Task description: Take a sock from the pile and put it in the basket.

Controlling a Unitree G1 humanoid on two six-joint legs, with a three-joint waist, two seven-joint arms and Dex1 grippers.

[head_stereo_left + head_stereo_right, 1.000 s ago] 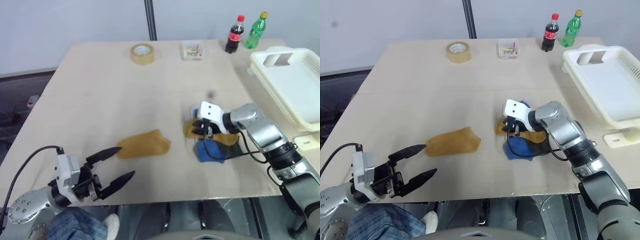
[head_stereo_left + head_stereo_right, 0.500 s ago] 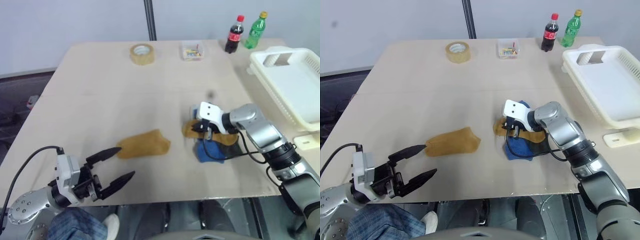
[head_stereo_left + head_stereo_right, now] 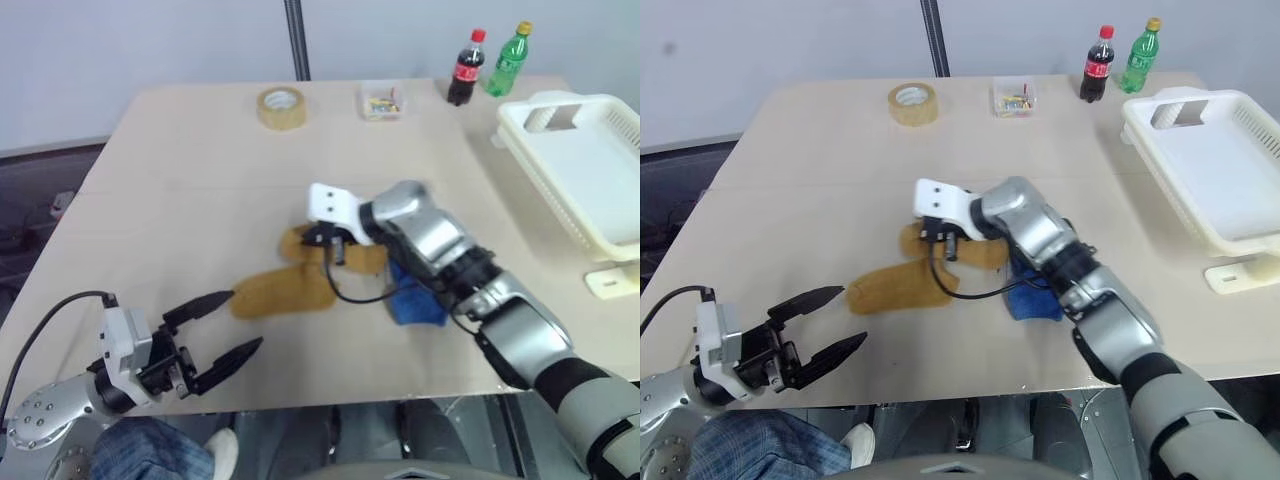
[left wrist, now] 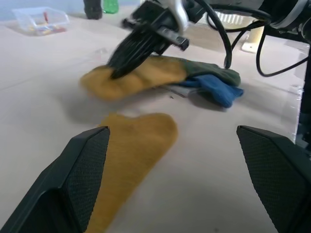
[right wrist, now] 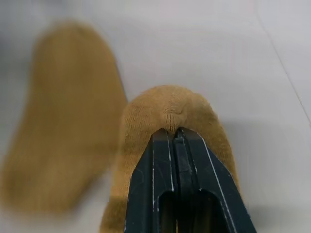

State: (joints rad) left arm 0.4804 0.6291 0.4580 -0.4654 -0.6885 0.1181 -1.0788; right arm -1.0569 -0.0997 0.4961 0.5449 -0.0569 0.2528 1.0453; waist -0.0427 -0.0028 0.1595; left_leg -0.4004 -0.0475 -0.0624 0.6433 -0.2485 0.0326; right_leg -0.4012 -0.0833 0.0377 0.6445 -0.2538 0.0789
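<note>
The right hand (image 3: 322,238) is clamped on a mustard sock (image 3: 345,252) dragged off the pile (image 3: 415,300), the left hand (image 3: 225,330) spread wide, and the white basket (image 3: 580,170) waits across the worktop (image 3: 200,180).

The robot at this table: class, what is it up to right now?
It is sorting socks. The right tool is shut on a mustard sock pinched from the pile, which also holds blue and dark green socks. That sock hangs stretched toward a second mustard sock lying flat on the table. The left tool hovers open near the table's front edge, holding nothing. The white basket at the robot's right looks empty, so nothing is delivered yet.
</note>
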